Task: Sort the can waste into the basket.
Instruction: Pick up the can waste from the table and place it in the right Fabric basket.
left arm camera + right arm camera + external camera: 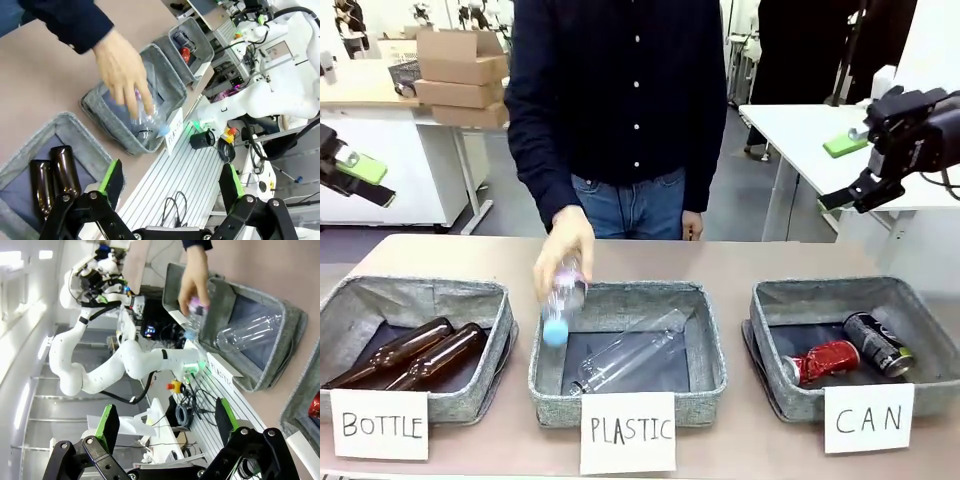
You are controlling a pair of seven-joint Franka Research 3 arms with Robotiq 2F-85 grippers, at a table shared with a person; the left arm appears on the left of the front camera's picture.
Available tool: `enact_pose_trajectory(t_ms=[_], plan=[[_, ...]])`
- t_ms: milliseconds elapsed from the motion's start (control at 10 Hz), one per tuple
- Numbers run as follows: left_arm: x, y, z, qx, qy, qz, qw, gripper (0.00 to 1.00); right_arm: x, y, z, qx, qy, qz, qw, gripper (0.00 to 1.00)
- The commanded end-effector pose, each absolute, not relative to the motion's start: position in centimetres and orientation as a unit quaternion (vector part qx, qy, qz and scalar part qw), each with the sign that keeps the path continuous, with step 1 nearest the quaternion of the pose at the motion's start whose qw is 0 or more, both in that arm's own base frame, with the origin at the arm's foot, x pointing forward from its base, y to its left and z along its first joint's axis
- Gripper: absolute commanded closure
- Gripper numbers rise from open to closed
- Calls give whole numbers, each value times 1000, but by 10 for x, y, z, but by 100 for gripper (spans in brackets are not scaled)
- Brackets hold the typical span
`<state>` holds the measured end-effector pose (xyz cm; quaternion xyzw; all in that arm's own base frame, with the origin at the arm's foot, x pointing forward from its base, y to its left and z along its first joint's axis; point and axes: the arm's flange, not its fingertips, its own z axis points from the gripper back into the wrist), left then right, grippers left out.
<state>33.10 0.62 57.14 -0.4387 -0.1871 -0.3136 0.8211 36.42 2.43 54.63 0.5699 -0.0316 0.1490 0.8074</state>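
Beyond the tan tabletop point(740, 262), a white desk point(360, 95) at far left carries stacked cardboard boxes point(462, 75). Another white table point(810, 125) stands at far right, with grey floor point(510, 215) between them.

Red dented can point(823, 360) and black can point(878, 344) lie on sides, touching, black at 2 o'clock of red, inside grey CAN basket point(775, 385)
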Motion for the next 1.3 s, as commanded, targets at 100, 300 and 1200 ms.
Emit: enact_pose_trajectory(t_ms=[100,300,1200], plan=[[328,8,569,-449,-195,-307,816,0,366,24,548,570,-32,160,805,0],[328,8,569,-449,-195,-307,816,0,366,24,548,570,-32,160,805,0],[328,8,569,-449,-195,-307,816,0,366,24,548,570,-32,160,805,0]])
